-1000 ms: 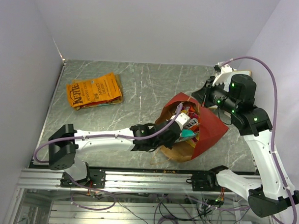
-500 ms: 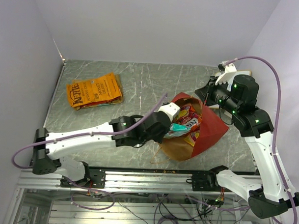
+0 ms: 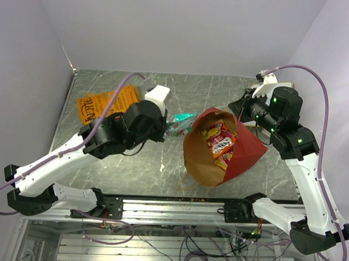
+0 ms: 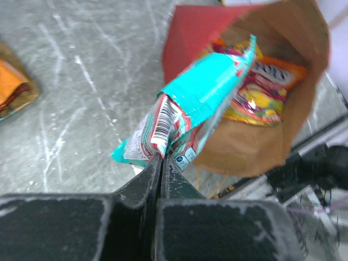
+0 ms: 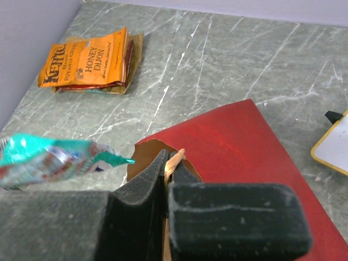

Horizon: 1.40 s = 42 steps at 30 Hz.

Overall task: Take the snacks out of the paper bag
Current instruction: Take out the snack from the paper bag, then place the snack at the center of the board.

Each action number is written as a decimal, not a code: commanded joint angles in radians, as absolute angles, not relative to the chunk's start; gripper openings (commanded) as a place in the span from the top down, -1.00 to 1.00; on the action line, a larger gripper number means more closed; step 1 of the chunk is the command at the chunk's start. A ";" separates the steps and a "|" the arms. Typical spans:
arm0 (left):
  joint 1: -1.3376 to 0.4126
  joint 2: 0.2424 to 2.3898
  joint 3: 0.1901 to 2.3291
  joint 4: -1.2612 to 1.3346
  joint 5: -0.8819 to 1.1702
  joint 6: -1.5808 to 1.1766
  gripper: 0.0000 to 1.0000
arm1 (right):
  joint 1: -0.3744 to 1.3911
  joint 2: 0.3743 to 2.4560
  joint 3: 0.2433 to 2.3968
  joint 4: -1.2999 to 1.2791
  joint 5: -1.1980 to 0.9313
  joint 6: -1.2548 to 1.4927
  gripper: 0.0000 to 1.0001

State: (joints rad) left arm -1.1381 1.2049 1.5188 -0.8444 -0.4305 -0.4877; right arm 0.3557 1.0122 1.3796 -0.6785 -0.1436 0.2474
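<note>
Packets point(image 3: 220, 142) in red, orange and yellow lie inside the paper bag point(image 3: 245, 150), whose open mouth faces up in the overhead view, red outside and brown within. The left gripper point(image 3: 170, 124) is clamped on a teal packet point(image 3: 183, 117), which sits outside the bag, just left of its rim. The right gripper point(image 3: 239, 113) is at the bag's far rim, but from above its jaws are hard to make out.

The right wrist view settles that: the jaws are pinched shut on a thin tan handle point(image 5: 174, 159) at the bag's edge. This view also gives the only clear look at the flat orange chip bag point(image 5: 87, 57) lying far left on the grey table point(image 5: 217, 49). Its print reads "Kettle" and "HONEY DIJON". From above, the left arm covers part of that lettering. A white framed board point(image 5: 334, 141) shows at the right edge.

The left wrist view shows the underside of the teal packet — a barcode and a red-and-white panel just above the closed fingertips. Behind it the bag gapes open with the packets inside; their lettering is only partly readable.
</note>
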 commanded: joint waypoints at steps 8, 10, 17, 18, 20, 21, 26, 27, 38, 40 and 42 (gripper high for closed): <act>-0.745 1.213 1.603 -0.891 -0.546 -0.469 0.86 | 0.359 1.017 1.399 -0.640 -0.141 0.232 1.00; -0.678 1.210 1.565 -0.811 -0.505 -0.418 0.86 | 0.359 1.026 1.418 -0.662 -0.139 0.219 1.00; -0.431 1.320 1.547 -0.658 -0.376 -0.310 0.86 | 0.359 1.010 1.404 -0.668 -0.144 0.213 1.00; -0.406 1.336 1.553 -0.645 -0.367 -0.297 0.86 | 0.359 1.010 1.407 -0.676 -0.139 0.207 1.00; -0.382 1.359 1.537 -0.575 -0.333 -0.222 0.86 | 0.359 1.010 1.410 -0.683 -0.132 0.200 1.00; -0.373 1.368 1.525 -0.534 -0.314 -0.157 0.86 | 0.359 1.009 1.409 -0.681 -0.131 0.199 1.00; -0.291 1.429 1.491 -0.413 -0.249 0.038 0.86 | 0.360 1.011 1.414 -0.678 -0.130 0.195 1.00; -0.272 1.435 1.472 -0.380 -0.220 0.080 0.86 | 0.359 1.012 1.418 -0.681 -0.128 0.192 1.00; -0.115 1.468 1.203 -0.019 0.263 0.548 0.86 | 0.359 1.034 1.471 -0.739 -0.120 0.177 1.00; -0.097 1.508 1.217 -0.029 0.333 0.607 0.86 | 0.359 1.035 1.479 -0.750 -0.119 0.171 1.00; -0.095 1.545 1.226 -0.052 0.347 0.691 0.86 | 0.359 1.038 1.484 -0.759 -0.117 0.167 1.00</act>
